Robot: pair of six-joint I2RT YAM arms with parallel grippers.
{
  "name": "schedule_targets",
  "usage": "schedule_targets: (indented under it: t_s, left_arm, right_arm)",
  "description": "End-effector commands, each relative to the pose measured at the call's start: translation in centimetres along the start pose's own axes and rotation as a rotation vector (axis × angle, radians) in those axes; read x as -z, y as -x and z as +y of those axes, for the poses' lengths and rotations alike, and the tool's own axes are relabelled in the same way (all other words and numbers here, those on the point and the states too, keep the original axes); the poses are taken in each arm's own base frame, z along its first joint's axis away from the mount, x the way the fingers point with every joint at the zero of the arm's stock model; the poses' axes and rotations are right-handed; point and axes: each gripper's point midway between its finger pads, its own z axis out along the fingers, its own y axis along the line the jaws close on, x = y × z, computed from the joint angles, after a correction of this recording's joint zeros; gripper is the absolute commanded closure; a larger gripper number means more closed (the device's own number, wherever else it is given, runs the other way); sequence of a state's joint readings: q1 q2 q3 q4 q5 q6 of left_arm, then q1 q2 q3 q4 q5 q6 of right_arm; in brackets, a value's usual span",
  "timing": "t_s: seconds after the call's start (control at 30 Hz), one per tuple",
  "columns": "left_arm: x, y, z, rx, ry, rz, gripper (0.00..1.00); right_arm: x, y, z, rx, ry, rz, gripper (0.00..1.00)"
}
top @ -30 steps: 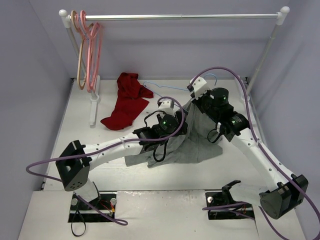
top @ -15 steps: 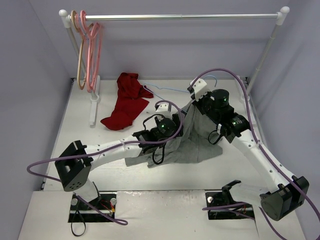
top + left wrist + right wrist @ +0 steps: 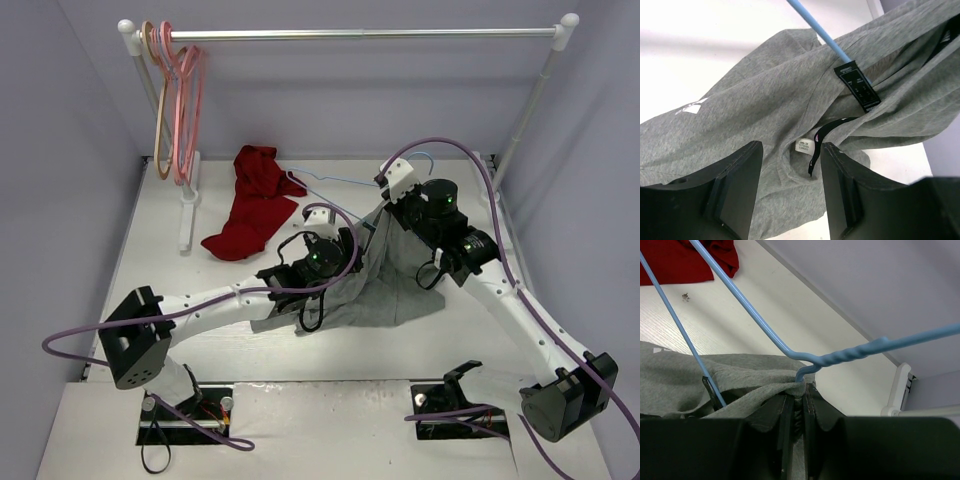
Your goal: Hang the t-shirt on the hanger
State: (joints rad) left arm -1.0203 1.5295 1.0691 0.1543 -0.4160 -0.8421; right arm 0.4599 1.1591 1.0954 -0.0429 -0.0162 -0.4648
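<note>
The grey t-shirt [image 3: 385, 290] lies partly on the table, its top lifted by my right gripper [image 3: 388, 208]. In the right wrist view that gripper [image 3: 796, 390] is shut on a bunch of t-shirt cloth [image 3: 715, 375] where the pale-blue hanger [image 3: 840, 356] bends down into the jaws. The hanger's wire [image 3: 320, 180] runs left towards the red garment, and one arm passes under the cloth. My left gripper [image 3: 345, 245] is open and empty, just above the t-shirt's neck opening [image 3: 755, 90] with its white label [image 3: 806, 146]. The hanger wire [image 3: 815, 27] enters the cloth there.
A red garment [image 3: 255, 200] lies at the back left of the table. Pink and tan hangers [image 3: 175, 90] hang at the left end of the rail [image 3: 360, 33]. The rail's posts stand at the back left and back right.
My left arm has drawn slightly left and towards the near edge, its gripper still open over the t-shirt. My right gripper has held its place and its grip.
</note>
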Motion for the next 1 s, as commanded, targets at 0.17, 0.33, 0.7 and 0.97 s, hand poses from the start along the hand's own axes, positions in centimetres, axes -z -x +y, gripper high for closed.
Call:
schedule_targets:
  t_s: [0.17,0.33,0.7,0.97]
  left_arm:
    - [-1.8,1.9,-2.8,0.029,-0.053,-0.031,0.52]
    - [-2.5,0.7,-2.6,0.025,-0.052,0.004,0.53]
    - [-3.7,-2.8,-0.9,0.029,0.004,0.091,0.61]
    - [-2.3,0.5,3.6,0.027,0.097,0.067,0.91]
  right_arm:
    - [0.7,3.5,-1.2,-0.008,-0.033,-0.119,1.0]
    - [0.7,3.1,-1.1,-0.007,-0.033,-0.111,1.0]
    - [0.7,3.1,-1.1,-0.003,-0.033,-0.111,1.0]
    - [1.6,1.7,-2.1,0.043,-0.089,-0.073,1.0]
